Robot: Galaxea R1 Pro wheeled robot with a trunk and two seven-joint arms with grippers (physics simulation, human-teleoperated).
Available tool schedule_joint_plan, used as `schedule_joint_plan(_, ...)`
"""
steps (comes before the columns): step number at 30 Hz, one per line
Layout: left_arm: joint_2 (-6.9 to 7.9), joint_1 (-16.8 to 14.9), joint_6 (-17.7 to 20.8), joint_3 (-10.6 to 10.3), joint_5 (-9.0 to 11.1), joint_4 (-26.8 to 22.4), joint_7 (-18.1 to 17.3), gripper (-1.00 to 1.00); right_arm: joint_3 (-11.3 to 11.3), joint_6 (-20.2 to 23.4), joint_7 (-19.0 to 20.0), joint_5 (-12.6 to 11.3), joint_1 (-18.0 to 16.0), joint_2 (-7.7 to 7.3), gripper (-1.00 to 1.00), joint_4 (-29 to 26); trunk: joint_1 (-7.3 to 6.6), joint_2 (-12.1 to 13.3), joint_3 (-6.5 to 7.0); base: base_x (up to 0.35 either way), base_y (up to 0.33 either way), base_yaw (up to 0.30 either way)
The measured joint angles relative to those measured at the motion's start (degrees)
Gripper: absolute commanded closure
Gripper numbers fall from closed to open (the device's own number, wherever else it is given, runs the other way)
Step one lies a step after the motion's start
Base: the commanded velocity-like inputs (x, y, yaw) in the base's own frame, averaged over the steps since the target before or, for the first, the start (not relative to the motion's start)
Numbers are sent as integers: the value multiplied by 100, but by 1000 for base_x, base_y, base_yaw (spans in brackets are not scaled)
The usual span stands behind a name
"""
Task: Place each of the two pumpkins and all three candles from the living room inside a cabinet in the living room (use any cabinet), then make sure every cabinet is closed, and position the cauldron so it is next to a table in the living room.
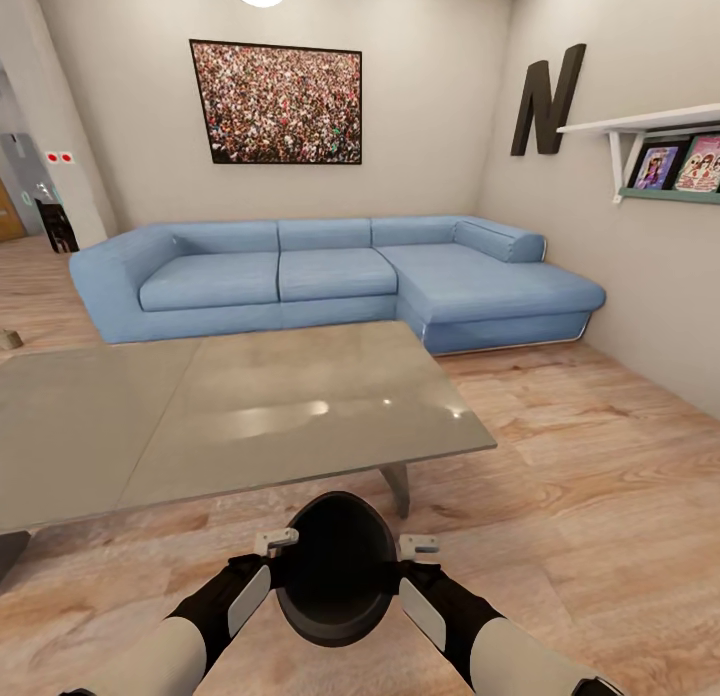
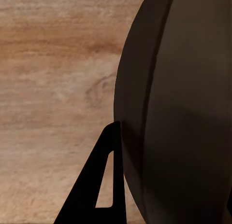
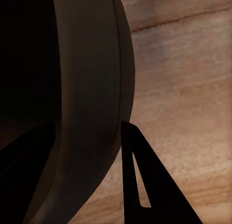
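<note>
The black cauldron (image 1: 336, 566) hangs low in front of me over the wooden floor, its open mouth facing up toward the head camera. My left gripper (image 1: 272, 556) is shut on its left rim and my right gripper (image 1: 416, 560) on its right rim. In the left wrist view the cauldron's dark wall (image 2: 179, 113) is close up, with one finger (image 2: 99, 185) against its outside. The right wrist view has the rim (image 3: 92, 89) with a finger (image 3: 140, 180) outside it. The pot is just short of the grey table's near edge (image 1: 250, 416). Pumpkins and cabinet are out of view.
A blue corner sofa (image 1: 330, 276) stands behind the table against the back wall. A white shelf with books (image 1: 650, 126) hangs on the right wall. A small tan lump (image 1: 10, 338), too small to identify, lies on the floor at far left. Open floor (image 1: 600, 496) lies right of the table.
</note>
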Motion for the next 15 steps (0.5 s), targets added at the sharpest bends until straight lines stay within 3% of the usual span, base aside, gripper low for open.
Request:
schedule_joint_plan(6, 0, -2, -1, -3, -1, -2, 1, 100, -7, 0, 2, 9, 0, 0, 100, -2, 0, 0, 0, 1, 0, 0)
schedule_joint_plan(15, -2, 0, 0, 3, -3, 1, -1, 100, -18, 2, 16, 23, 0, 0, 100, 6, 24, -11, -199, 0, 0, 0)
